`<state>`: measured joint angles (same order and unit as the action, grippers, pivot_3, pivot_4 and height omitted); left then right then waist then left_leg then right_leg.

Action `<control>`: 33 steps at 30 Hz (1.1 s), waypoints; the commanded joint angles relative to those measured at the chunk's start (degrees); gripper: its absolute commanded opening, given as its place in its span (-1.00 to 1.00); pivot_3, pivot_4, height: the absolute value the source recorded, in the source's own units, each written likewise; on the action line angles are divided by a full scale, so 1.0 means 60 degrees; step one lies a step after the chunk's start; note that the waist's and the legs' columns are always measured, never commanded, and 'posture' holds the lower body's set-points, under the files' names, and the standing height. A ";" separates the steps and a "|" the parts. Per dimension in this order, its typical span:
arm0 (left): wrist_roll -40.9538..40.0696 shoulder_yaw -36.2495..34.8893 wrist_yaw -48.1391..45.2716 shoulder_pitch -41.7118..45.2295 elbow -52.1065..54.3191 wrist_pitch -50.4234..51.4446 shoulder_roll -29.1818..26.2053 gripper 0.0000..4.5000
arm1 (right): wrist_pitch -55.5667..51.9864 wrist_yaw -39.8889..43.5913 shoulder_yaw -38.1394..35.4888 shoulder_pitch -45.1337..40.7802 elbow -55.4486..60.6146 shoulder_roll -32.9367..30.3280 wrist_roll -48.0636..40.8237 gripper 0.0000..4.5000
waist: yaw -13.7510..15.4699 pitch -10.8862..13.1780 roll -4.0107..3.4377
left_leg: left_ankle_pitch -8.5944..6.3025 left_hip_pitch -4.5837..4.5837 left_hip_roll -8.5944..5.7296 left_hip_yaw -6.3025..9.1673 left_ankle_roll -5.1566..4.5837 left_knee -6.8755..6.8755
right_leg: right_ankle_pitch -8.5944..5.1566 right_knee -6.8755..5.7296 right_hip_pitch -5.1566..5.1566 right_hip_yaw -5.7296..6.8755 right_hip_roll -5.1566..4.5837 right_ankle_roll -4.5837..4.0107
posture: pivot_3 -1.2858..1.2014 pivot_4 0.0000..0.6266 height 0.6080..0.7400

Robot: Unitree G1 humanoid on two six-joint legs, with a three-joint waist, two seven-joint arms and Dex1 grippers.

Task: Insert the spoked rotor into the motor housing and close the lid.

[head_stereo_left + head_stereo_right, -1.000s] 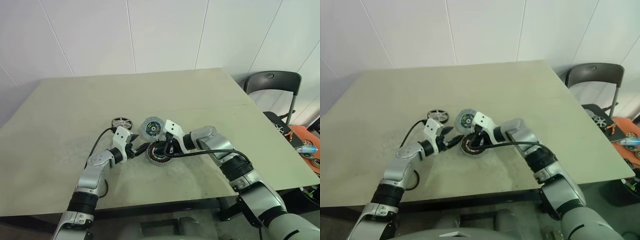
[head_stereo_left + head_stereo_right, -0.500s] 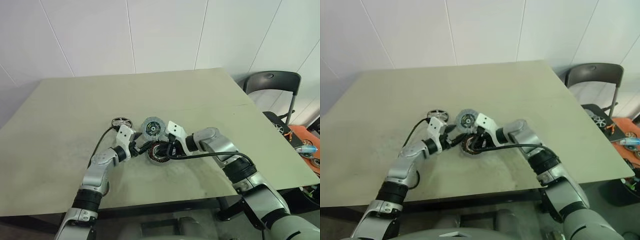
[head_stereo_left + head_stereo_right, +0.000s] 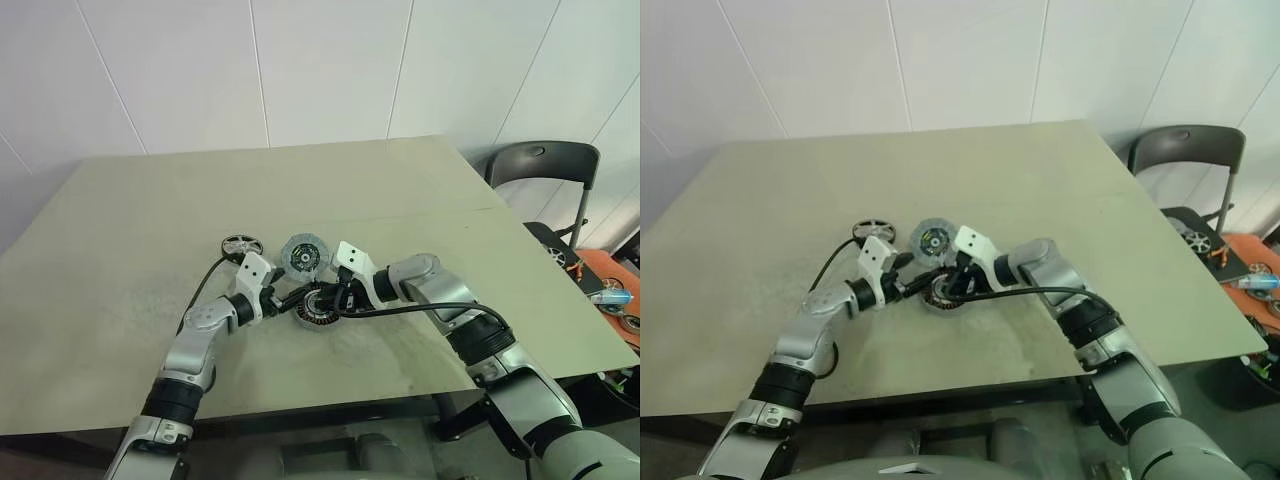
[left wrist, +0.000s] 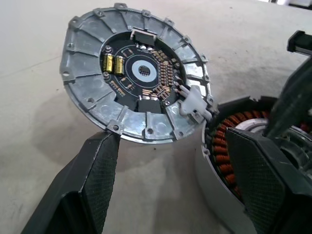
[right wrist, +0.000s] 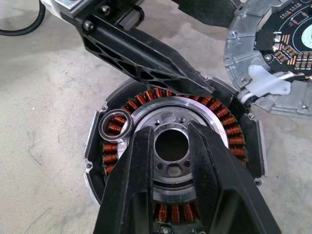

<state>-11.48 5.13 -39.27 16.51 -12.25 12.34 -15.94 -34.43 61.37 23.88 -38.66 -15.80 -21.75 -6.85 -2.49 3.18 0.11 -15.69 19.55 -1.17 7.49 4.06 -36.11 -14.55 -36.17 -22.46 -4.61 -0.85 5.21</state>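
From the left eye view, the motor housing (image 3: 318,307) sits on the table (image 3: 120,220) around the middle, a bit toward the near edge, with the lid (image 3: 301,254) lying just behind it toward the far edge and the spoked rotor (image 3: 241,245) further toward the table's left edge, apart from both. The left gripper (image 3: 284,300) comes at the housing from the left side, the right gripper (image 3: 333,297) from the right, so both arms are crowded on the housing while the rotor sits untouched. The left arm looks like the nearer one for going after it, since the rotor lies beyond and to the left of that gripper. Left wrist view: that gripper's fingers (image 4: 95,170) stand wide apart with nothing between them, one by the lid's near rim, the other at the housing's wall, copper coils showing. The lid is propped at a tilt, circuit board side up, with a white connector running to the housing. Right wrist view: the right gripper (image 5: 170,146) has its fingers close together, tips at the hollow centre of the housing, seemingly bracing it rather than clamping anything. A small loose ring (image 5: 115,126) rests on the coils at one side, which probably needs watching before the rotor goes in.
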 commanded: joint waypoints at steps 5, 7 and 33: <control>-0.0092 -0.0134 0.0078 0.0073 0.0285 -0.0139 0.0011 0.62 | 0.0057 0.0517 -0.0581 -0.0381 0.0074 -0.0300 -0.0348 -0.49 | 0.0006 0.0000 0.0000 | 0.0000 -0.0003 0.0000 0.0000 0.0000 -0.0006 | 0.0000 0.0000 0.0006 0.0000 0.0000 0.0000 | 0.03 -1.00 1.00; -0.0085 -0.0145 0.0126 0.0064 0.0241 -0.0167 0.0027 0.62 | 0.0002 0.0634 -0.0421 -0.0340 0.0157 -0.0406 -0.0261 -0.49 | 0.0003 0.0000 0.0000 | 0.0000 -0.0002 0.0000 -0.0001 0.0000 -0.0004 | 0.0000 0.0001 0.0005 0.0000 0.0000 0.0000 | 0.03 -1.00 1.00; -0.0506 -0.0504 -0.0567 -0.0438 0.1229 -0.0003 -0.0804 0.62 | 0.0068 0.0081 0.0679 -0.0261 0.0634 0.0142 0.0646 -0.49 | -0.0004 0.0000 0.0000 | 0.0000 0.0002 0.0002 0.0000 0.0000 0.0004 | -0.0001 0.0000 -0.0005 0.0001 0.0000 -0.0001 | 0.03 -1.00 1.00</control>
<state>-13.27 3.35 -42.35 13.68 -7.66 12.44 -20.22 -34.89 62.17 27.68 -38.89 -11.92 -20.50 -4.14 -2.52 3.18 0.11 -15.69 19.57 -1.15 7.49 4.06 -36.08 -14.56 -36.16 -22.49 -4.60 -0.85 5.21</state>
